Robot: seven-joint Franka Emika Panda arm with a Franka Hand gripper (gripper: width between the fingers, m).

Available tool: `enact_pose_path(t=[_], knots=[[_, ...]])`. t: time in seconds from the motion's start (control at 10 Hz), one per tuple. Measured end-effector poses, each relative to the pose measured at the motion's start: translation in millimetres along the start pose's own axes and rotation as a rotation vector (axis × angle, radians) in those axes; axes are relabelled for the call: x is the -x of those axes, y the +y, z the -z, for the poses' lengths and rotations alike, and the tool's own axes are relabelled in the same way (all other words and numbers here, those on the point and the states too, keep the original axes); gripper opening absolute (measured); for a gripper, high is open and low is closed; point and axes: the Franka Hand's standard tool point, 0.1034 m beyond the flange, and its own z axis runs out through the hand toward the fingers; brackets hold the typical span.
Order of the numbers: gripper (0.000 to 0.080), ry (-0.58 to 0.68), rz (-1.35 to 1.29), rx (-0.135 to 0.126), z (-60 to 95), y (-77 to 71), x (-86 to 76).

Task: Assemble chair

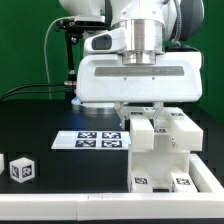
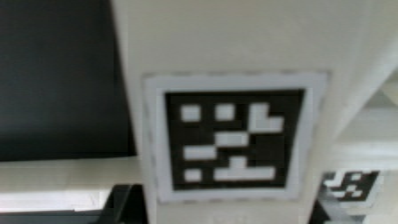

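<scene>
Nearest, loose white block (image 1: 20, 168) sat at the exterior view's left, stepped chair (image 1: 165, 152) at its right on the black table (image 1: 35, 125), marker board (image 1: 95, 140) behind, gripper (image 1: 138, 112) straddling the chair's tagged upright bar (image 2: 222, 40), fingers clamped on it.

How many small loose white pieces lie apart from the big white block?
2: a tagged cube at the exterior view's left, and another piece beside it, cut off by the left edge. More may hide behind the chair block.
</scene>
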Motion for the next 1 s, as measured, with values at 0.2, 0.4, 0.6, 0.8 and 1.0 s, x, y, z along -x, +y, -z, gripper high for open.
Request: enact_pose_path(t=[0.2, 0.4, 0.6, 0.8, 1.0], knots=[[0.0285, 0.012, 0.002, 0.002, -1.4, 0.1, -3.1], [0.0285, 0.030, 0.012, 0.005, -2.2, 0.1, -5.3], [0.0285, 0.052, 0.048, 0.008, -1.5, 0.3, -5.5], [0.0462, 0.056, 0.049, 0.012, -1.4, 4.2, -6.6], [0.0605, 0.057, 0.049, 0.012, -1.4, 4.2, -6.8]])
